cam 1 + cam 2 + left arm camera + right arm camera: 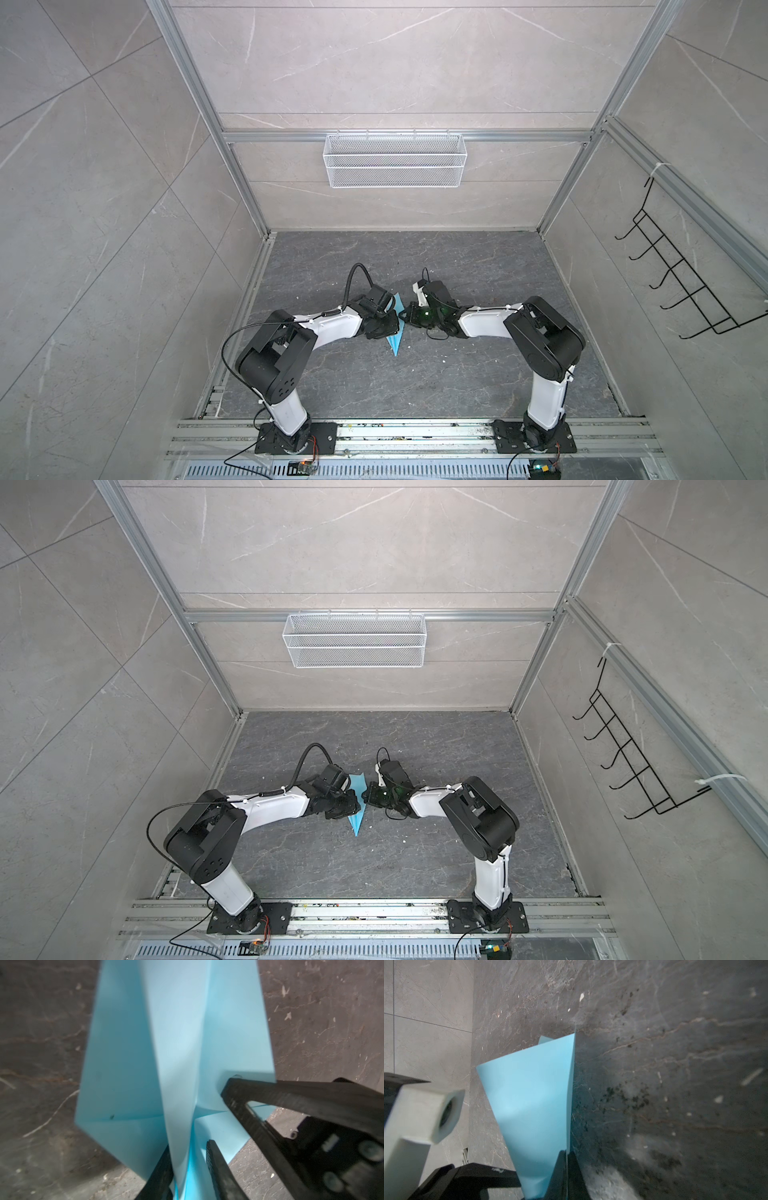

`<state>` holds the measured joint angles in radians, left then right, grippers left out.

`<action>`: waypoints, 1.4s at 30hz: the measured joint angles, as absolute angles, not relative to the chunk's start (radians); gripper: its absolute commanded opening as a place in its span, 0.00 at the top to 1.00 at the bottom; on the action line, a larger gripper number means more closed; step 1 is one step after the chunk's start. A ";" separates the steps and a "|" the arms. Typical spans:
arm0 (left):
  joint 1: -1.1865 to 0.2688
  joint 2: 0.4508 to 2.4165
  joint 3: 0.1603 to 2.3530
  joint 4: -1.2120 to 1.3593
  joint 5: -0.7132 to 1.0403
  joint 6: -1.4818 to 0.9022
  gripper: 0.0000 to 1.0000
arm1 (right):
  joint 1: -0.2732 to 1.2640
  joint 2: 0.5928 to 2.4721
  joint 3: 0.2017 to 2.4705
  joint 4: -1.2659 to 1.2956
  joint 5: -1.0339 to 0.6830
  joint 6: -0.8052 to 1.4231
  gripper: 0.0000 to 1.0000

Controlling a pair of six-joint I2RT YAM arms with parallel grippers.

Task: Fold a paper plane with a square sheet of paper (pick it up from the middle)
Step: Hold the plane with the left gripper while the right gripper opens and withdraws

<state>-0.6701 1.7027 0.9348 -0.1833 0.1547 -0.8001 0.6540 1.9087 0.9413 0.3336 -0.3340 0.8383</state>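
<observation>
The light-blue sheet of paper (394, 343) (357, 823) is folded into a slim, pointed paper plane shape and is held low over the dark floor between both arms. Its tip points toward the arm bases. In the left wrist view the paper (178, 1043) shows a raised centre fold with a wing on each side. My left gripper (190, 1167) (390, 328) (354, 807) straddles that centre fold with its fingers still apart. My right gripper (566, 1159) (405, 319) (366, 798) is shut on the edge of one wing (533, 1095).
A white wire basket (395, 160) hangs on the back wall. A black hook rack (681, 274) is on the right wall. Aluminium frame posts and a rail (415, 432) edge the dark stone floor (457, 374), which carries small white specks.
</observation>
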 measured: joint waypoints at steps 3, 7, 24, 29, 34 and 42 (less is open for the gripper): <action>-0.670 1.707 0.952 -0.196 0.142 -0.794 0.86 | 0.654 1.909 0.941 0.327 -0.334 0.836 0.84; -0.670 1.708 0.971 -0.240 0.124 -0.776 0.95 | 0.652 1.907 0.941 0.301 -0.326 0.822 0.70; -0.673 1.712 1.137 -0.658 -0.112 -0.597 0.91 | 0.637 1.639 0.910 0.074 -0.065 0.695 0.40; -0.673 1.773 1.152 -0.677 -0.129 -0.596 0.87 | 0.637 1.639 0.901 0.034 -0.038 0.694 0.40; -0.673 1.827 1.152 -0.681 -0.129 -0.598 0.83 | 0.637 1.638 0.901 0.017 -0.029 0.694 0.41; -0.674 1.829 1.154 -0.685 -0.129 -0.599 0.79 | 0.637 1.638 0.901 0.014 -0.030 0.695 0.42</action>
<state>-0.6739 1.8294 1.1538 -0.6846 -0.1291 -0.5991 0.6373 1.6382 0.9009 0.0143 -0.0296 0.6949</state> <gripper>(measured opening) 0.208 0.586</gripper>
